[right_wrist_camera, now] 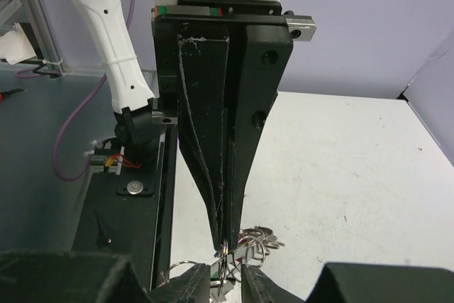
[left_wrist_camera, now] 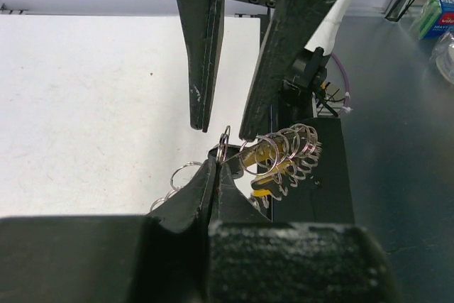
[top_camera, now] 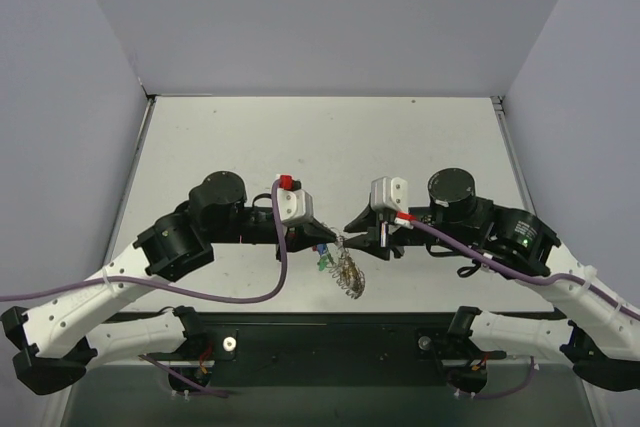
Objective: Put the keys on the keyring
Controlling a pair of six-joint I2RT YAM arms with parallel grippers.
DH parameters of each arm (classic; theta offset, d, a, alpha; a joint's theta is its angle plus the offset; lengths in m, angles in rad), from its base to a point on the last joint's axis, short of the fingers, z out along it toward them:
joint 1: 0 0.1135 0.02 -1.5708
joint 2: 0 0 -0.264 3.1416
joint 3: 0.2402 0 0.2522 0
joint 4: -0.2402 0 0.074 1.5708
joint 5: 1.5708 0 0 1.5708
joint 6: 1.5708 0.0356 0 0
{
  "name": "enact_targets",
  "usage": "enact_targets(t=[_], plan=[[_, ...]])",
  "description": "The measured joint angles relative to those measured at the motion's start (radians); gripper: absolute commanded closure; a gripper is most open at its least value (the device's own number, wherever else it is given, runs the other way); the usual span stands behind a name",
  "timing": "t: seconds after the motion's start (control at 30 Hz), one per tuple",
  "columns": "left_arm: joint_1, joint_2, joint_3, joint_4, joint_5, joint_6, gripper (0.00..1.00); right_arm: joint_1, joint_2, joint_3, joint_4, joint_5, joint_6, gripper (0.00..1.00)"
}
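The keyring (top_camera: 349,273), a silvery coil-like ring, hangs between the two arms near the table's front edge. My left gripper (top_camera: 335,239) is shut on one wire loop of it (left_wrist_camera: 224,143). The rest of the coil (left_wrist_camera: 287,148) trails to the right, with a yellow key (left_wrist_camera: 268,158) caught in it. Green and blue keys (top_camera: 320,265) dangle beside the coil. My right gripper (top_camera: 352,228) meets the left one tip to tip. Its fingers (right_wrist_camera: 190,285) stand apart on either side of the pinched loop (right_wrist_camera: 225,264), and I see a gap on both sides.
The black mounting plate (top_camera: 330,342) with both arm bases runs along the near edge, just below the hanging ring. A purple cable (top_camera: 250,292) loops off the left arm. Grey walls enclose the white table (top_camera: 330,137) on three sides.
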Motion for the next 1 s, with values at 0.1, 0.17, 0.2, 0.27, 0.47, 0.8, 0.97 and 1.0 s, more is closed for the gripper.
enact_targets(t=[0.1,0.17,0.2,0.27,0.47,0.8,0.97,1.0], plan=[[0.0,-0.005,0.0,0.01,0.0,-0.002,1.0,-0.013,0.0,-0.001,0.0,-0.01,0.0,0.9],[0.0,-0.007,0.0,0.011,0.001,-0.003,1.0,-0.02,0.0,-0.002,0.0,-0.018,0.001,1.0],[0.0,-0.008,0.0,0.013,0.001,-0.003,1.0,-0.024,0.0,-0.002,0.0,-0.025,0.002,1.0],[0.0,-0.009,0.0,0.013,0.002,-0.006,1.0,-0.027,0.001,-0.002,0.0,-0.031,0.004,1.0],[0.0,-0.023,-0.022,0.036,0.002,-0.018,1.0,-0.033,0.001,-0.002,0.001,-0.044,0.003,0.98],[0.0,-0.046,-0.043,0.092,0.005,-0.026,1.0,-0.044,-0.003,-0.032,0.008,-0.048,0.005,1.0],[0.001,-0.045,-0.043,0.1,0.007,-0.026,1.0,-0.05,-0.005,-0.032,0.008,-0.05,0.013,1.0],[0.001,-0.044,-0.043,0.1,0.008,-0.026,1.0,-0.05,-0.005,-0.032,0.007,-0.05,0.013,1.0]])
